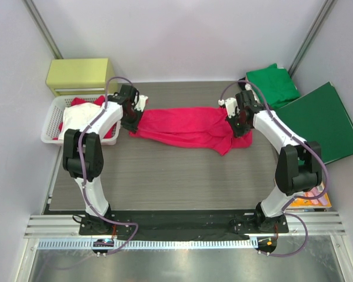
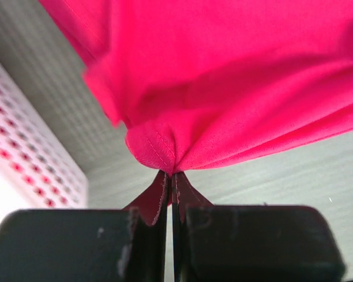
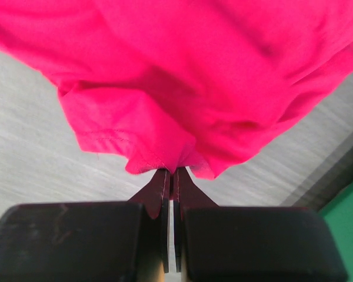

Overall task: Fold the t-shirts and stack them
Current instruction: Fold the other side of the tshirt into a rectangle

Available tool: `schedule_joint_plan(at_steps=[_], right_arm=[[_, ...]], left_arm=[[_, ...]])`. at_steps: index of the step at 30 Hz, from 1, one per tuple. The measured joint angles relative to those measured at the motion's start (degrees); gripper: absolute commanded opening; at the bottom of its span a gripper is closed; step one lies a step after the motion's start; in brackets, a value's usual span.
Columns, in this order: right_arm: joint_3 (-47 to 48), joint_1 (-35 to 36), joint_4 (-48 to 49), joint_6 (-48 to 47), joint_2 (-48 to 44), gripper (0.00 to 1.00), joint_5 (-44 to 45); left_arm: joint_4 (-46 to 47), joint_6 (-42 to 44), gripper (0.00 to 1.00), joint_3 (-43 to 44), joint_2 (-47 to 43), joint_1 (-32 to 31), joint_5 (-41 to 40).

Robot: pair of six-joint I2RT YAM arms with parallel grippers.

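Grey wood-grain table (image 1: 165, 182) with a bright pinkish-red cloth t-shirt (image 1: 185, 126) stretched across it from 10 to 2 o'clock.
Left gripper (image 2: 169, 176) and right gripper (image 3: 172, 173) are each pressed together, pinching one end of it; a folded green cloth t-shirt (image 1: 273, 85) lies at 1 o'clock.

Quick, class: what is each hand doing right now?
Left hand: closed on the pinkish-red t-shirt.
Right hand: closed on the same t-shirt.
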Motion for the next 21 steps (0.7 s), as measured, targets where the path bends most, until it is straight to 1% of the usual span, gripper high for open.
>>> schedule_joint_plan(at_steps=[3,7,11,21], right_arm=[[2.82,-0.02,0.15,0.22,0.79,0.01,0.61],[8.83,-0.52,0.28,0.5,1.9,0.01,1.31],[14.62,-1.6,0.85,0.61,4.68,0.01,1.68],[31.19,-6.05,0.07,0.63,20.17,0.01,4.07]], left_arm=[[0.31,0.63,0.0,2.71,1.03,0.09,-0.74],[0.33,0.92,0.0,6.95,2.71,0.24,-1.18],[0.55,1.09,0.0,8.81,4.46,0.37,-1.84],[0.61,1.31,0.0,13.42,11.08,2.08,-2.91]])
